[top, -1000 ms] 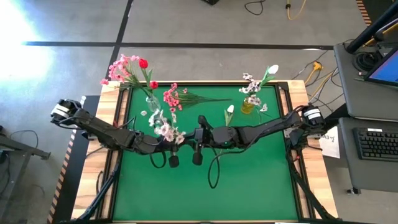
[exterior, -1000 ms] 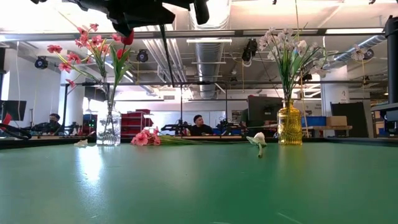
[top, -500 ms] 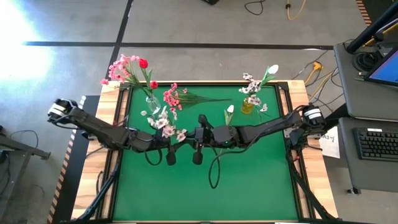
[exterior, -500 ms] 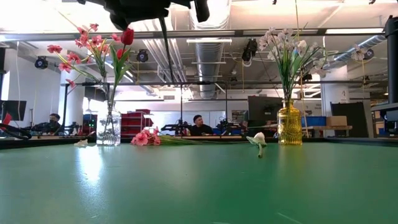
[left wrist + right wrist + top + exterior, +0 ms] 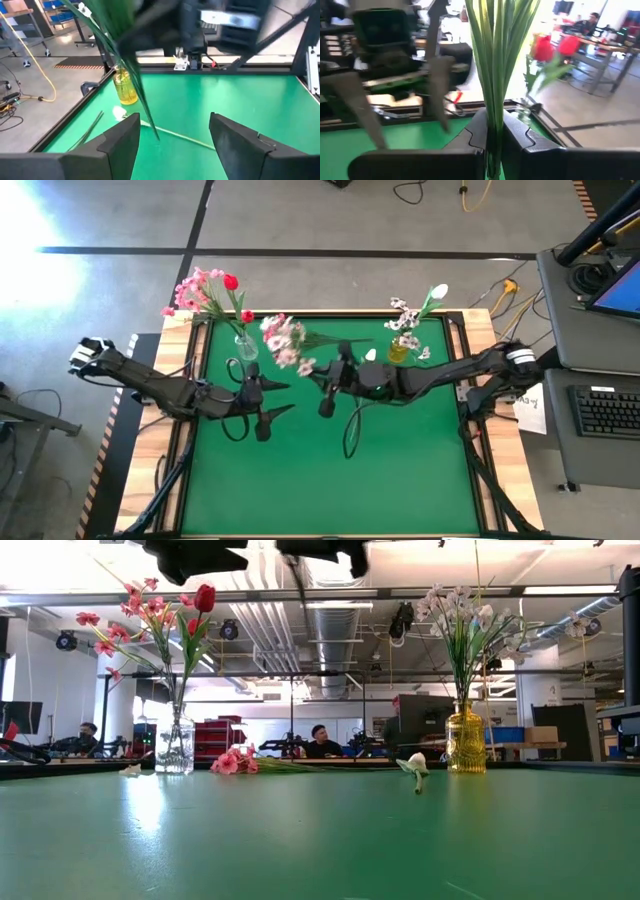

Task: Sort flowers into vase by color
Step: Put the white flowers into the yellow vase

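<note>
Green table (image 5: 330, 470) seen from above, both arms reaching to its middle; left gripper (image 5: 275, 398) at centre-left, fingers (image 5: 120, 142) spread wide and holding nothing; right gripper (image 5: 318, 372) just beside it, fingers (image 5: 522, 137) pinched on the green stems of a white blossom spray (image 5: 283, 340), which hangs lifted above the table's far half; clear vase (image 5: 175, 745) at the far left corner with red buds and pink flowers (image 5: 150, 620) standing in it; yellow vase (image 5: 465, 743) at the far right with white flowers (image 5: 455, 610); pink spray (image 5: 232, 761) lying flat near the clear vase; single white tulip bud (image 5: 414, 766) lying beside the yellow vase
</note>
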